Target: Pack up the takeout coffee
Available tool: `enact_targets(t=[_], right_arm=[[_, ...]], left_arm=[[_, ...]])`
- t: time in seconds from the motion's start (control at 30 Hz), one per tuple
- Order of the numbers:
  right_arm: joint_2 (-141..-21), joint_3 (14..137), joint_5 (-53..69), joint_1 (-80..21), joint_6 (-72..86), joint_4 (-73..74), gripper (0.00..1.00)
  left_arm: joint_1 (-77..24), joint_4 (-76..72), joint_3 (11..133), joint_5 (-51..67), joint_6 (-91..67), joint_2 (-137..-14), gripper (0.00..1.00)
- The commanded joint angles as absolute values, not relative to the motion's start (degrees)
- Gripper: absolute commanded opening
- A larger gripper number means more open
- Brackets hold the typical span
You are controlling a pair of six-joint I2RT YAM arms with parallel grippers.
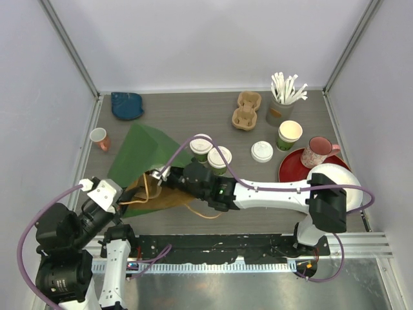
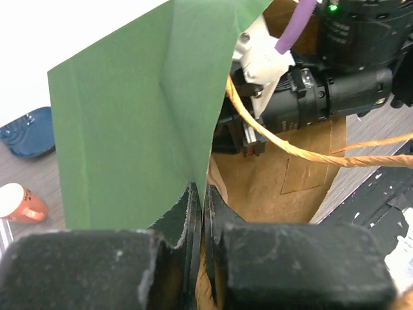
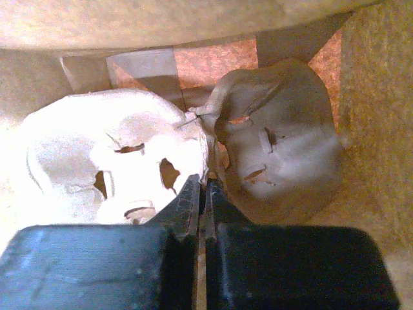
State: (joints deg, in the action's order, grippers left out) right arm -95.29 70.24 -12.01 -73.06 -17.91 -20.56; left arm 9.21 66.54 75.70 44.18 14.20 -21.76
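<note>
Two lidded dark-green takeout coffee cups (image 1: 201,147) (image 1: 219,158) stand on the table just beyond my right forearm, outside the bag. The bag (image 1: 139,152), green outside and brown inside, is held tilted above the table with its mouth towards the arms. My left gripper (image 2: 199,190) is shut on the bag's mouth edge (image 2: 129,116). My right arm reaches into the bag, so its fingers are hidden from above. Inside, my right gripper (image 3: 203,184) is shut on the middle ridge of a moulded pulp cup carrier (image 3: 284,148) that lies at the bag's bottom.
A loose white lid (image 1: 262,151), a stack of lidless green cups (image 1: 289,134) and a pink mug (image 1: 316,152) on a red plate stand at the right. Further back are a second carrier (image 1: 246,110), a holder of white sticks (image 1: 282,103), a blue dish (image 1: 127,105) and a small orange cup (image 1: 100,137).
</note>
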Motion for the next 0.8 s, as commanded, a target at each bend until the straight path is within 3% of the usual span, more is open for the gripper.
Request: enact_targets(t=[0.0, 0.4, 0.77], right_arm=[[-89.1, 63.4, -22.9, -74.2, -20.6, -35.4, 0.01], [-89.2, 55.7, -35.8, -77.8, -26.1, -59.8, 0.01], [-103.9, 70.7, -43.2, -77.9, -31.5, -74.4, 0.01]], left_arm=[[9.0, 63.9, 75.6, 46.1, 19.4, -20.6, 0.00], [9.2, 59.2, 75.7, 49.4, 7.6, -20.9, 0.00], [11.4, 53.7, 73.9, 56.1, -2.1, -21.3, 0.00]])
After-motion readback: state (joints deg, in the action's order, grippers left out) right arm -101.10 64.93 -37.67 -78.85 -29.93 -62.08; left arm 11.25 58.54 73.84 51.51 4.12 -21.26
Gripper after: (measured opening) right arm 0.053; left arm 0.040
